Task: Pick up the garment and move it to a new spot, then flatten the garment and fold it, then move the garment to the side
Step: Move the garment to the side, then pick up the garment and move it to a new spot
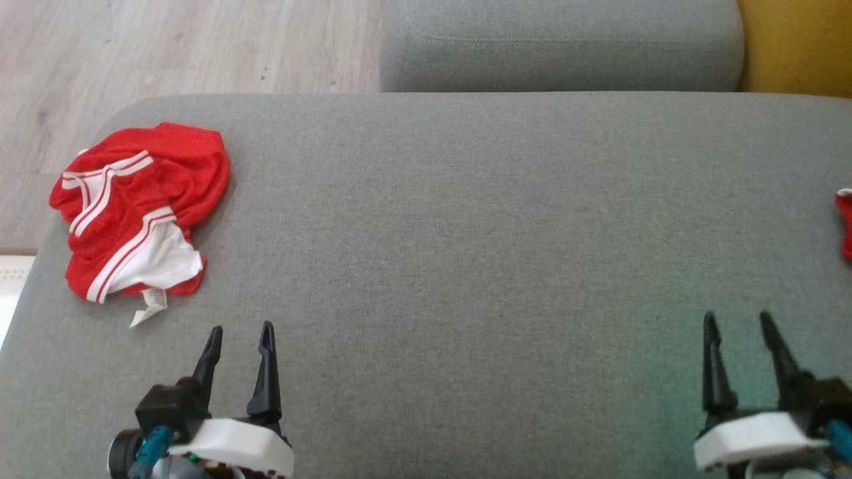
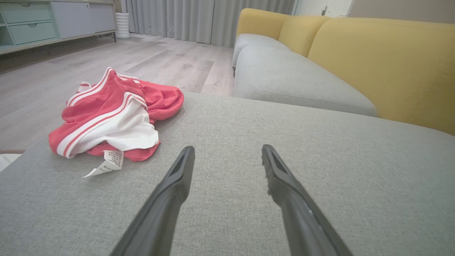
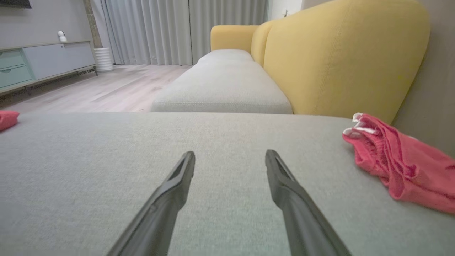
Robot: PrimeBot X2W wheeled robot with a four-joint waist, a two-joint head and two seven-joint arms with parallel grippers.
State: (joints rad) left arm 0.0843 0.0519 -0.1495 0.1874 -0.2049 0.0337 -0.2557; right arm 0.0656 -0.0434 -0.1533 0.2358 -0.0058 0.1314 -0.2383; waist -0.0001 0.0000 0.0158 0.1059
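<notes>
bare grey cushion (image 1: 466, 266) between my left gripper (image 1: 241, 327) and my right gripper (image 1: 737, 315): free passage across the whole middle and straight ahead of both pairs of spread fingers. obstacles: a crumpled red garment (image 1: 140, 206) near the far left corner, ahead and to the left of my left gripper; a second red cloth (image 1: 845, 226) at the right edge. the yellow backrest (image 1: 799, 46) closes the right side; the left side drops to wooden floor (image 1: 166, 46).

Home living room: sofa (image 3: 320, 64), curtains (image 3: 149, 32), sideboard (image 3: 42, 64).
</notes>
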